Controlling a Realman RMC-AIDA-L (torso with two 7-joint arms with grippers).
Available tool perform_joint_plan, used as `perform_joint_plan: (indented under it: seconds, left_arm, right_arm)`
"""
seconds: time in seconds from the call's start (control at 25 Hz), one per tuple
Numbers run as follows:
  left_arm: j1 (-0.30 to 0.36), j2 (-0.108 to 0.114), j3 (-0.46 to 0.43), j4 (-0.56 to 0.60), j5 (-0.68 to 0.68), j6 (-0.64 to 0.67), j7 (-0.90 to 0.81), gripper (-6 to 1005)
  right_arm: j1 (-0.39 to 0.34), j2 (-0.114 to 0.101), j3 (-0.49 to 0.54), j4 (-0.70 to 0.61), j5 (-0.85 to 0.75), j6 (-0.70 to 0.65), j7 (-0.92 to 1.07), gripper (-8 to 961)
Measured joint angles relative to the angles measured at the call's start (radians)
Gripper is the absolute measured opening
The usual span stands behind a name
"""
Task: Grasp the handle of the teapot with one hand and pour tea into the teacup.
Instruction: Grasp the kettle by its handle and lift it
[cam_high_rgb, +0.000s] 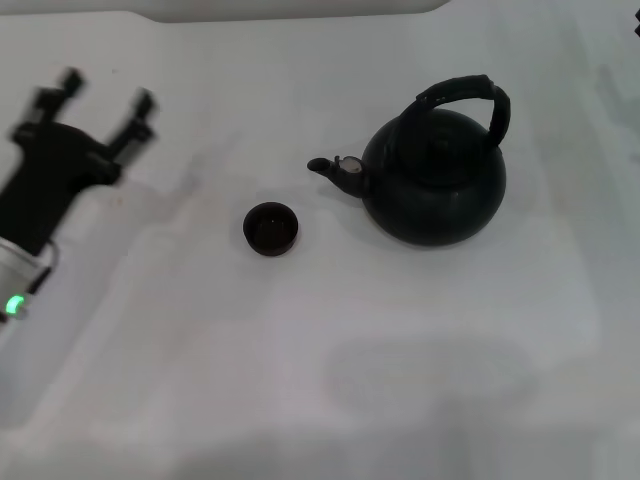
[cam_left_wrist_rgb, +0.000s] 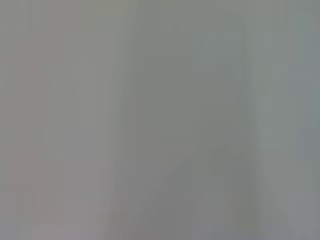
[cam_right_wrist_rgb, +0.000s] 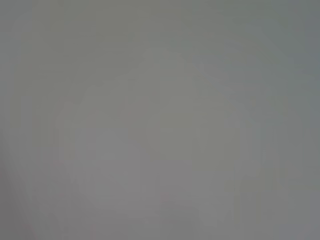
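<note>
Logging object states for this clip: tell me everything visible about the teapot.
The teapot is a round, matte black, kettle-shaped pot standing upright on the white table. Its arched black handle stands up over the top. The short spout, with a small silvery cap, points toward the teacup, which sits apart. Nothing grips it.

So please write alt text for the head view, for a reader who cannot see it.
A large round matte black teapot with an arched handle stands on a white table, spout toward a tiny black teacup that stands apart. The open left gripper hovers far left.

Left gripper (cam_high_rgb: 108, 92) raised at the left, fingers (cam_high_rgb: 140, 108) spread apart, holding nothing
</note>
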Motion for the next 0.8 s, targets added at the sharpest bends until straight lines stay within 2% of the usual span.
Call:
perform_joint_plan:
  seconds: [0.12,0.16,0.24,0.28,0.32,0.4,0.6,0.72,0.8]
  left_arm:
    - [0.016,-0.002,-0.021,0.001,-0.065,-0.018,-0.001,872]
    - [0.024,-0.001,-0.023,0.001,-0.137,-0.027,0.0,871]
    - [0.024,-0.001,-0.023,0.001,-0.137,-0.027,0.0,870]
    - [0.03,-0.001,-0.024,0.004,-0.207,-0.033,0.001,869]
    - [0.032,-0.001,-0.025,0.005,-0.243,-0.035,0.002,869]
    - [0.033,-0.001,-0.025,0.005,-0.254,-0.035,0.002,868]
    - [0.024,0.001,-0.027,0.025,-0.372,-0.013,0.001,867]
    - [0.018,0.002,-0.027,0.029,-0.398,-0.002,-0.001,867]
    - [0.016,0.003,-0.028,0.031,-0.4,0.002,-0.001,867]
  right_arm:
    - [-0.059,-0.004,-0.077,-0.076,-0.001,-0.022,0.063,780]
    - [-0.086,-0.004,-0.103,-0.113,-0.001,-0.025,0.082,780]
    - [-0.146,-0.007,-0.157,-0.198,-0.002,-0.028,0.119,780]
    - [-0.146,-0.007,-0.157,-0.198,-0.002,-0.028,0.119,780]
    - [-0.222,-0.016,-0.216,-0.303,-0.015,-0.022,0.169,780]
    - [-0.272,-0.022,-0.241,-0.372,-0.047,-0.019,0.207,780]
    - [-0.392,-0.025,-0.252,-0.574,-0.267,0.005,0.358,780]
    - [-0.476,-0.012,-0.255,-0.752,-0.481,0.098,0.513,781]
    - [-0.498,-0.008,-0.261,-0.795,-0.525,0.12,0.544,781]
